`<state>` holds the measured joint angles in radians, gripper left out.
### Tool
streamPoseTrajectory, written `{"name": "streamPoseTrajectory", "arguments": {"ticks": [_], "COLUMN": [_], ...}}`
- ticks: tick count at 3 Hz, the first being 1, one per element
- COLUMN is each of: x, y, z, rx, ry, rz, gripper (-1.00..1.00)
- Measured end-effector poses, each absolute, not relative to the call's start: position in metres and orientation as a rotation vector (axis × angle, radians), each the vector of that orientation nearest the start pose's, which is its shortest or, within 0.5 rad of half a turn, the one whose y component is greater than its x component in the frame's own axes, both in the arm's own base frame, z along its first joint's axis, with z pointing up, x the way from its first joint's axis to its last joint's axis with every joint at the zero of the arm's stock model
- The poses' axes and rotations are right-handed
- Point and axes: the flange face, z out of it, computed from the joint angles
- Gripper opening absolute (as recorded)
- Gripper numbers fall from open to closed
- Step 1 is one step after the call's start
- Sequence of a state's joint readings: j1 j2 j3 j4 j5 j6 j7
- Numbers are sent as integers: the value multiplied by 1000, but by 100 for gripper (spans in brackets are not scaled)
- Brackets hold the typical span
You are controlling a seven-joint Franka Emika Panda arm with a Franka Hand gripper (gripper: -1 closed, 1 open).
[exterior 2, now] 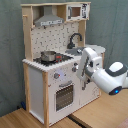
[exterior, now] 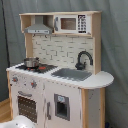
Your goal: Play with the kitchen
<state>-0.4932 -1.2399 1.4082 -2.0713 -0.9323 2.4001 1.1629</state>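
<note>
So the kitchen (exterior: pixel 55 75) pretty much fills both exterior views. It's white with light-wood trim and stands in front of a grey curtain (exterior: pixel 114 45), on a wooden floor (exterior 2: pixel 30 120) that you can see in the second exterior view.

Up top there's a grey hood (exterior: pixel 39 27) and a small microwave (exterior: pixel 72 23). Below that is a tiled backsplash, then the counter with a black stovetop (exterior: pixel 36 67), a grey sink (exterior: pixel 71 74) and a black faucet (exterior: pixel 82 59). A small metal pot (exterior: pixel 31 62) sits on the stovetop. The front has knobs (exterior: pixel 22 81) and an oven door (exterior: pixel 28 106).

In the second exterior view the arm (exterior 2: pixel 102 75) comes in from the second exterior view's right, near the front right corner of the kitchen. Its white body covers part of the cabinet front and the counter edge there. The gripper is the hard bit: it's tucked behind or against the arm's own casing, so I honestly can't tell whether the fingers are spread or closed, or whether they touch the kitchen at all.

In the first exterior view only a pale rounded shape (exterior: pixel 19 122) shows at the bottom edge. It's cut off, and I can't tell what it is.
</note>
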Motion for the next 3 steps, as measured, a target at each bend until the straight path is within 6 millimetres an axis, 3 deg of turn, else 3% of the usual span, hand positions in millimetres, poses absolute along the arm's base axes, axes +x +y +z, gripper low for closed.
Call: {"name": "streamPoseTrajectory", "arguments": {"ticks": [1,3], "x": [189,219], "y": [557,554], "z": [422,327], "rx": [1373,1420], "ry": [598,672], "rz": [1822,1725], "gripper": [100,100]}}
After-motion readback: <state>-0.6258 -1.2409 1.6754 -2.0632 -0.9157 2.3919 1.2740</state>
